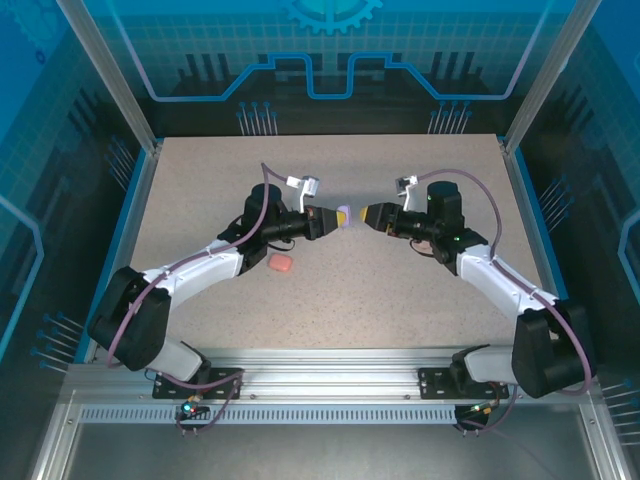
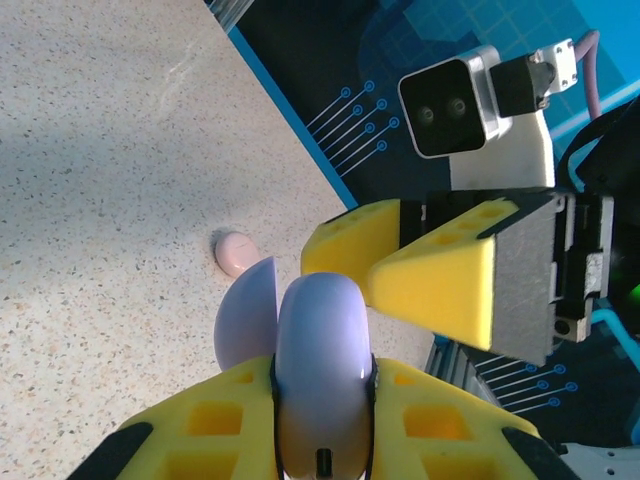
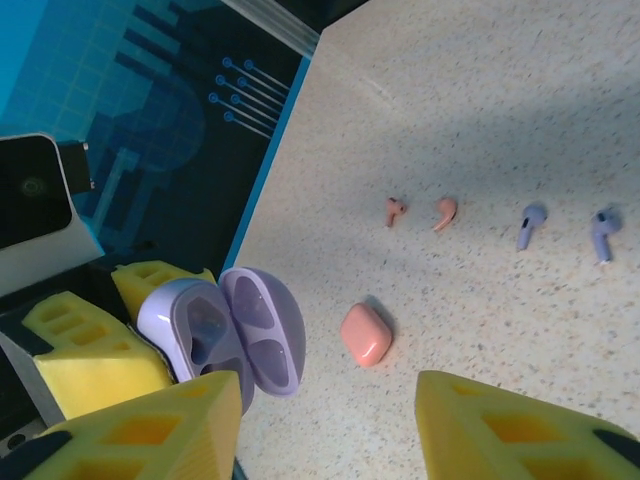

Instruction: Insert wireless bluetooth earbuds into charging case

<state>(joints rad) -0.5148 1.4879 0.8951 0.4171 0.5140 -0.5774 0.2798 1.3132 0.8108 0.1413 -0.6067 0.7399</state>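
My left gripper [image 1: 328,220] is shut on a pale purple charging case [image 2: 322,350] held above the table, its lid [image 3: 262,330] swung open. The two empty wells face my right gripper [image 3: 325,400], which stands open close in front of the case with nothing between its yellow fingers [image 2: 440,275]. On the table lie two red-orange earbuds [image 3: 396,210] [image 3: 445,212] and two purple earbuds [image 3: 531,226] [image 3: 603,234], all apart from both grippers.
A shut red-orange case [image 1: 281,262] lies on the table under the left arm, also seen as the red-orange case [image 3: 365,334]. A small pale pink rounded object [image 2: 237,252] sits on the table beyond the purple case. The blue table edge [image 3: 262,200] runs nearby.
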